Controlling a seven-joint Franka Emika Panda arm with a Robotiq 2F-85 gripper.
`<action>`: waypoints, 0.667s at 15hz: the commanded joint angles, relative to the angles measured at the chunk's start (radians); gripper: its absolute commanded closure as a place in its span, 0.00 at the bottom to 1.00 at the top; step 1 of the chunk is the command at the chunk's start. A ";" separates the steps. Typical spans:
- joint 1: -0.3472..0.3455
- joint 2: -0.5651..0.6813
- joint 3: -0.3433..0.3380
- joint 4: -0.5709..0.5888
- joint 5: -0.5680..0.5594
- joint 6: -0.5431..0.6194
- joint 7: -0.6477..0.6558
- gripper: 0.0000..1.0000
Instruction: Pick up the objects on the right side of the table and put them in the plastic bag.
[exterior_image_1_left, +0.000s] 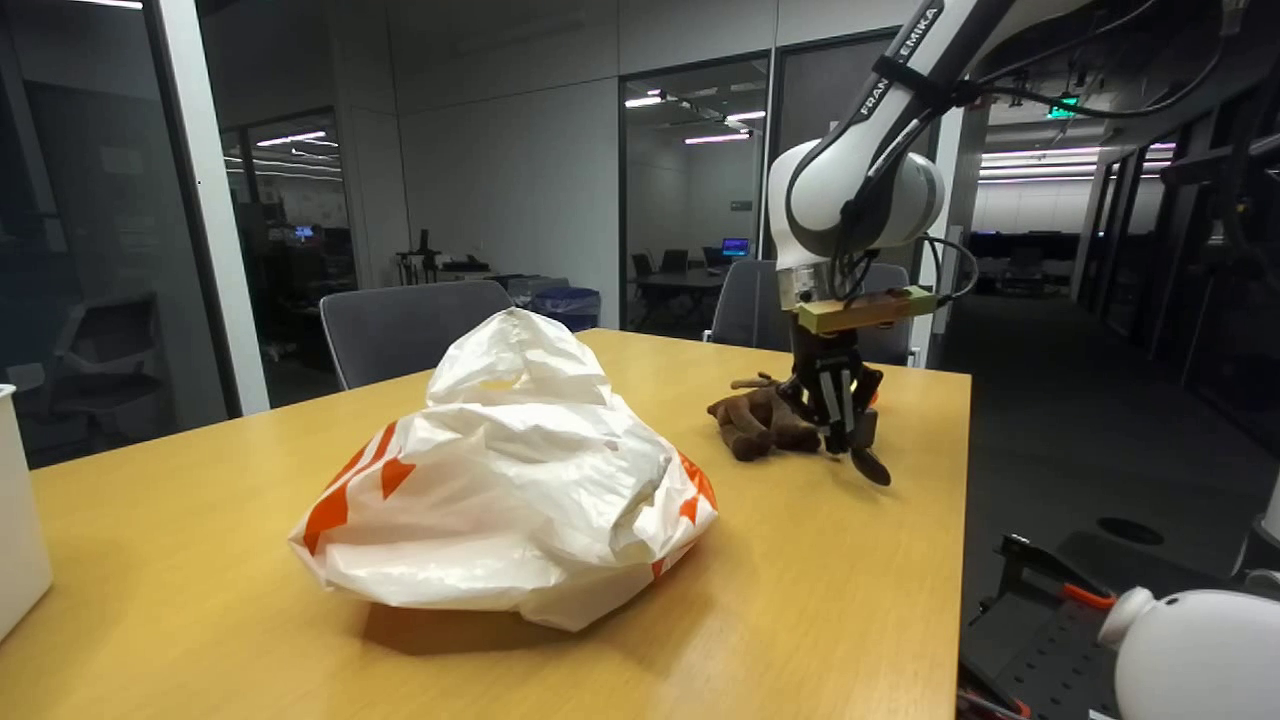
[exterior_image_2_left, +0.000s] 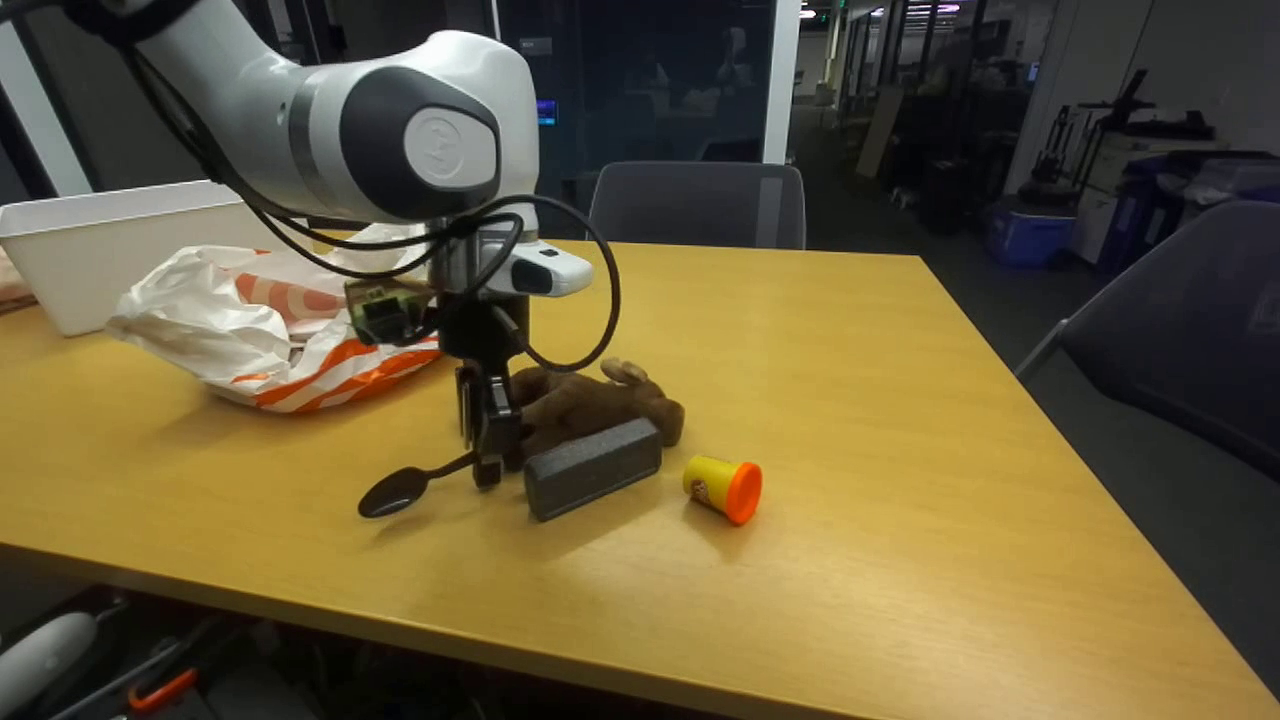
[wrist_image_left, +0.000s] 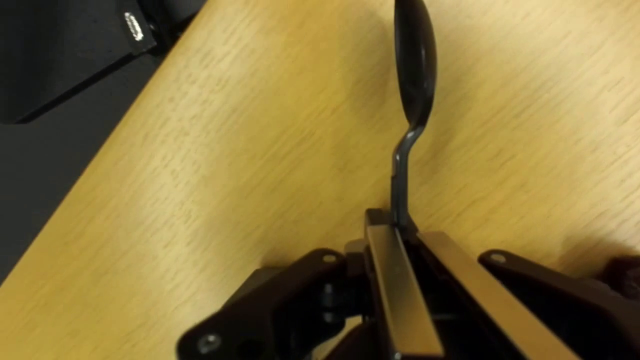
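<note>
Dark spoon (wrist_image_left: 417, 90), handle tight in the hand (wrist_image_left: 398, 222), bowl outward, over the light wooden table (wrist_image_left: 260, 165)

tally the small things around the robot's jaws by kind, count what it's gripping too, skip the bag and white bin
Spoon: 1, held in the jaws
Dark grey block: 1
Brown soft toy: 1
Yellow tub with orange lid: 1
Total: 4

The wrist view's top edge crops the spoon (wrist_image_left: 416, 65); the gripper (wrist_image_left: 398, 225) hides its other end.
</note>
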 joint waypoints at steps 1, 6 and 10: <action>0.028 -0.085 0.033 0.018 -0.041 -0.177 0.012 0.93; 0.056 -0.190 0.078 0.085 -0.040 -0.310 -0.156 0.94; 0.085 -0.164 0.123 0.117 -0.061 -0.230 -0.248 0.93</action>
